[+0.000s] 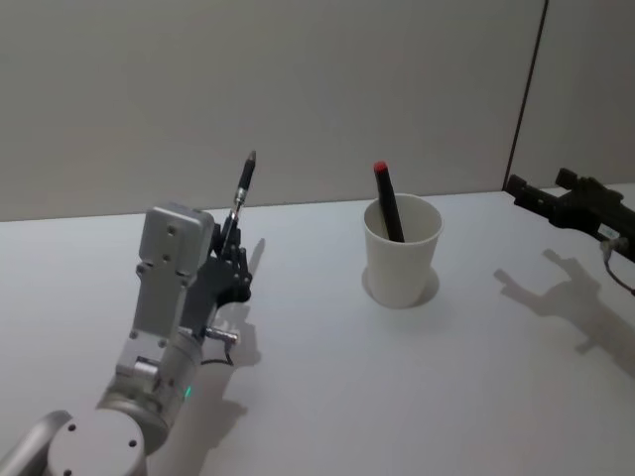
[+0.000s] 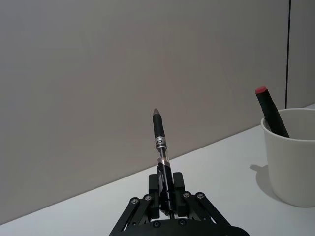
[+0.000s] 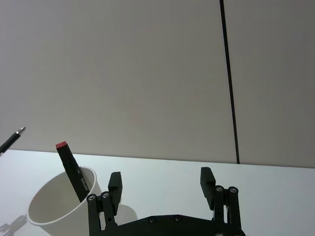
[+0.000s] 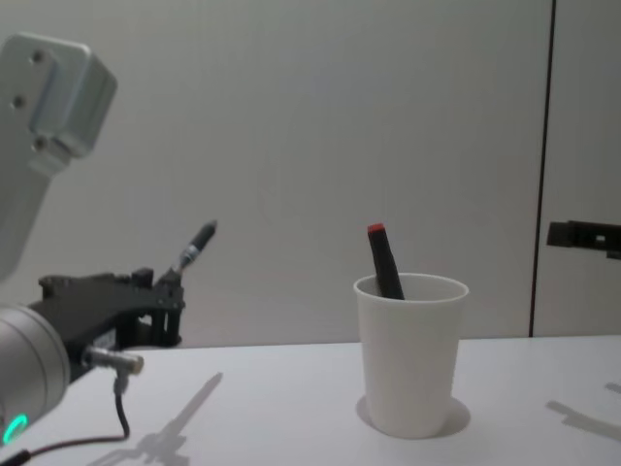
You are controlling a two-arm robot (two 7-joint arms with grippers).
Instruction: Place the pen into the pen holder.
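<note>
The marker (image 1: 388, 203) is being half hidden by the pen holder (image 1: 400, 273), the pen (image 1: 243, 188) partly by the left gripper (image 1: 233, 235).

Bare bench (image 1: 327, 377) lies open between the pen (image 1: 244, 183) in the left gripper (image 1: 233, 231) and the pen holder (image 1: 402, 273). A red-capped marker (image 1: 387, 198) leans in the cup's left side; the right of its mouth is free.
</note>
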